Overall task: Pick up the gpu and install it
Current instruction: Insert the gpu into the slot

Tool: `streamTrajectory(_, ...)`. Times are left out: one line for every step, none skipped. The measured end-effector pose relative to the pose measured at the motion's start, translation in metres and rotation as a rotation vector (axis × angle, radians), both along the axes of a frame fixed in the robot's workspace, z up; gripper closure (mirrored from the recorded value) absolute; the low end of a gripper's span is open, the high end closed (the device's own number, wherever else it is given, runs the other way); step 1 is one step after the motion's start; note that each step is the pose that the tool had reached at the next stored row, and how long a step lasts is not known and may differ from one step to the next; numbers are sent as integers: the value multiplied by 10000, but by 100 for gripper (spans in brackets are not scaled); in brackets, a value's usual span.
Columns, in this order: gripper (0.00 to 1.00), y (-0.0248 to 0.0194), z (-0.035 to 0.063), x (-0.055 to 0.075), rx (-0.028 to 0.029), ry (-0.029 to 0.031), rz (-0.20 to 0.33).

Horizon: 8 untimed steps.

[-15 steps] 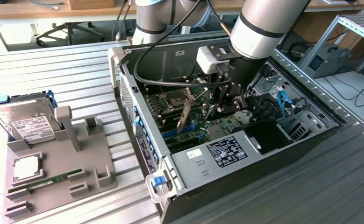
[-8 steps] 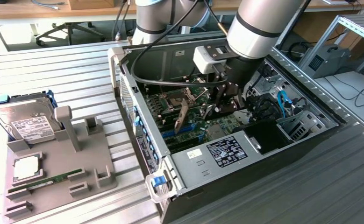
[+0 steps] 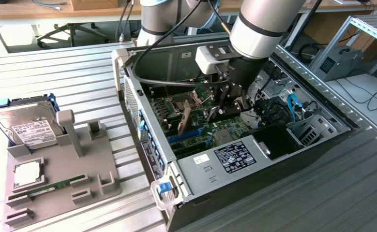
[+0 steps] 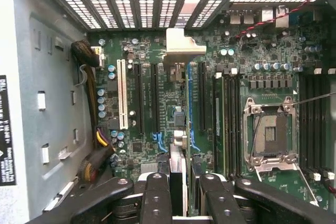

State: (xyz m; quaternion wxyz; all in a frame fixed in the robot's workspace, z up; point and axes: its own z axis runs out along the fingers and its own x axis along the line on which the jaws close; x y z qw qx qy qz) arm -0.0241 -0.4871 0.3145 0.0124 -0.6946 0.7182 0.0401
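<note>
The gpu (image 4: 178,174) shows edge-on in the wrist view as a thin dark card. It stands upright over the long slots of the green motherboard (image 4: 157,145), inside the open computer case (image 3: 207,169). Its silver end bracket (image 4: 181,45) reaches toward the case's rear slot covers. My gripper (image 4: 185,198) is shut on the card's upper edge, one black finger (image 4: 156,198) on each side. In the exterior view the gripper (image 3: 230,104) is down inside the case, and the card (image 3: 186,121) slants toward the rear wall.
The open CPU socket (image 4: 270,132) lies beside the card. Blue and black cables (image 3: 292,108) run along the case's far side. At the exterior view's left, a grey fixture (image 3: 101,186) holds a silver hard drive (image 3: 27,123), a chip (image 3: 28,173) and a green memory stick (image 3: 46,187).
</note>
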Motion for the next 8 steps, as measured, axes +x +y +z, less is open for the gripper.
streamTrajectory(73,19,-2,-2,-1,0,1)
streamTrajectory(73,36,-4,-3,-1,0,1)
streamTrajectory(73,68,-5,-8,-22,1,0)
streamTrajectory(73,88,-5,-12,-59,0,1)
streamTrajectory(73,112,-6,-19,-107,-1,0)
streamTrajectory(73,132,-7,-25,-143,-3,0)
streamTrajectory(73,152,-8,-33,-185,-4,0)
streamTrajectory(73,161,-9,-37,-193,-4,-1)
